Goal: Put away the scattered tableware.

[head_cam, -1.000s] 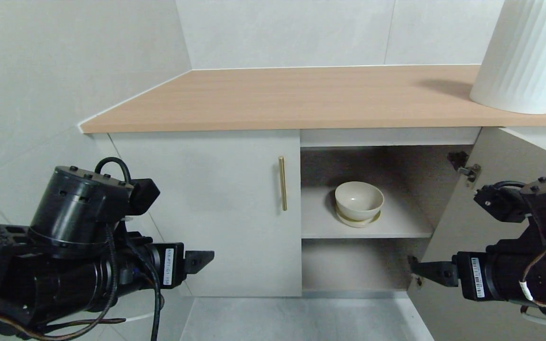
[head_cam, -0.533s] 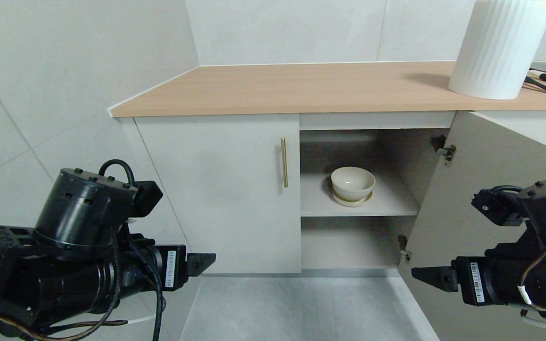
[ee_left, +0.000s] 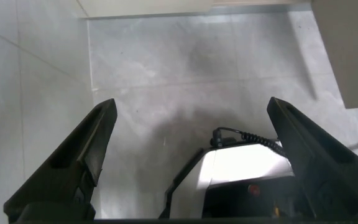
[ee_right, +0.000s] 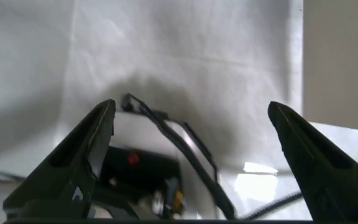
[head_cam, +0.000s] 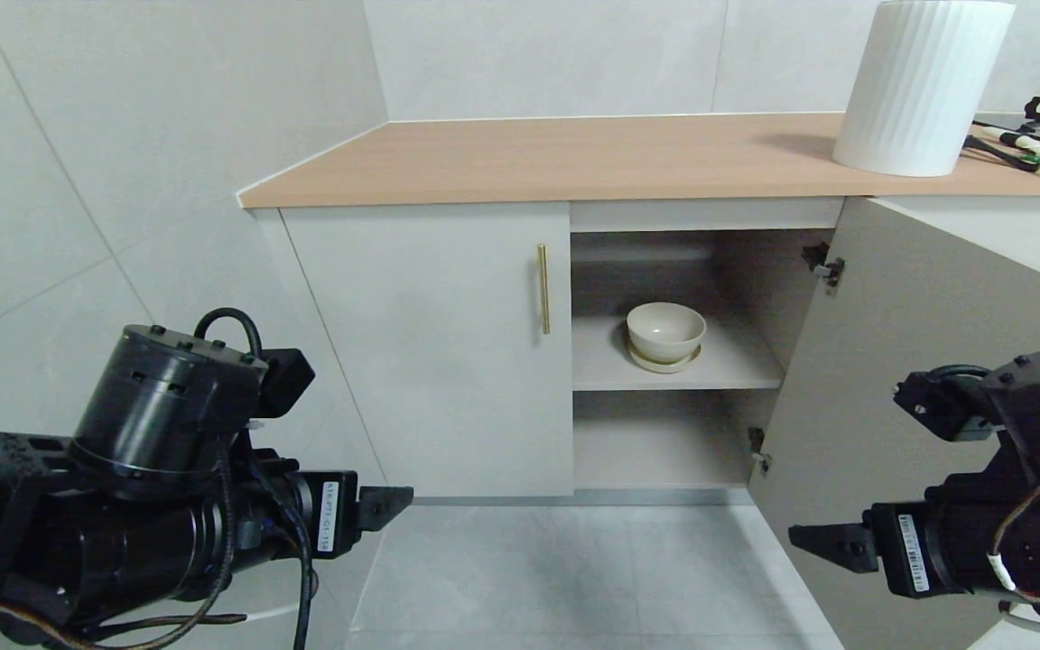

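The tiled wall [head_cam: 168,135] forms a corner behind a long wooden countertop [head_cam: 574,158], and a grey tiled floor [head_cam: 574,569] lies below. Under the countertop sits a pale cabinet [head_cam: 710,215] with 2 doors: the left door [head_cam: 430,343] is closed, and the right door [head_cam: 854,361] is swung wide open toward the robot's right. Inside, 1 shelf [head_cam: 728,366] divides the open half into an upper and a lower compartment. The left gripper [ee_left: 191,104] is low in front of the closed door, above the floor, its 2 fingers spread wide with nothing between them. The right gripper [ee_right: 191,106] is low beside the open door, also released, with its 2 fingers well apart and grasping nothing. A tall white ribbed cylinder [head_cam: 913,86] stands upright on the right part of the countertop, with a few slim tools [head_cam: 1026,144] lying just beside it at the far right. The tableware is in the upper compartment: 1 cream bowl [head_cam: 664,329] sits upright on a matching saucer [head_cam: 655,366], which rests on the shelf nearer its left side. A slim brass handle [head_cam: 543,289] runs vertically along the closed door's right edge. 2 small metal hinges hold the open door, the upper hinge [head_cam: 825,266] near the top and the lower hinge [head_cam: 757,447] near the bottom.
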You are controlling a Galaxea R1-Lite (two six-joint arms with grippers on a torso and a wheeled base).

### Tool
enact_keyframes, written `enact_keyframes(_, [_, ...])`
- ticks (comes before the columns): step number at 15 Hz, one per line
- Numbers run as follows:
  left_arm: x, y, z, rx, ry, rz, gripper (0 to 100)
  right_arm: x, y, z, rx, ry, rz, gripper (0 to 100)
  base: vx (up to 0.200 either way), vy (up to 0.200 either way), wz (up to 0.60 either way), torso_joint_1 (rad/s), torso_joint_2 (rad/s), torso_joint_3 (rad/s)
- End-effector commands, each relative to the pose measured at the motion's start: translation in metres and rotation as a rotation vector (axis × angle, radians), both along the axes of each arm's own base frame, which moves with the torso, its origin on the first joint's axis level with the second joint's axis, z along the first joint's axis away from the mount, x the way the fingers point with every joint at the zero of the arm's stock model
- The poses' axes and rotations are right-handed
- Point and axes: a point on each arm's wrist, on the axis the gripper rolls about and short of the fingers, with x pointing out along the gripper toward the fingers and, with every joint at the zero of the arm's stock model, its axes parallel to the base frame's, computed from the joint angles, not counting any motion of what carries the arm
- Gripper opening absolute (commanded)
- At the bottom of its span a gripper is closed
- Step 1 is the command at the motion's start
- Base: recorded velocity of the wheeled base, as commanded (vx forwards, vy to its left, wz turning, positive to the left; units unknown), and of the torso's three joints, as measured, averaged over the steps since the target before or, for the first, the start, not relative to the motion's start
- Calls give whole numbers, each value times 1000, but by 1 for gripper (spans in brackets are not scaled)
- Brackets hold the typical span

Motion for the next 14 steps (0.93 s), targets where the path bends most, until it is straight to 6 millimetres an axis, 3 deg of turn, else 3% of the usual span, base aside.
enact_keyframes(1, [0,0,-1,2,3,1,100,-5,-3,0,-22,8,16,100,0,0,0,0,0,0])
enact_keyframes(6, [0,0,-1,4,2,-1,100,-17,-12,5,-64,10,53,100,0,0,0,0,0,0])
enact_keyframes(14, [1,-1,-2,13,4,4,100,-47,-33,2,-268,170,171,100,0,-200,0,3,4,2])
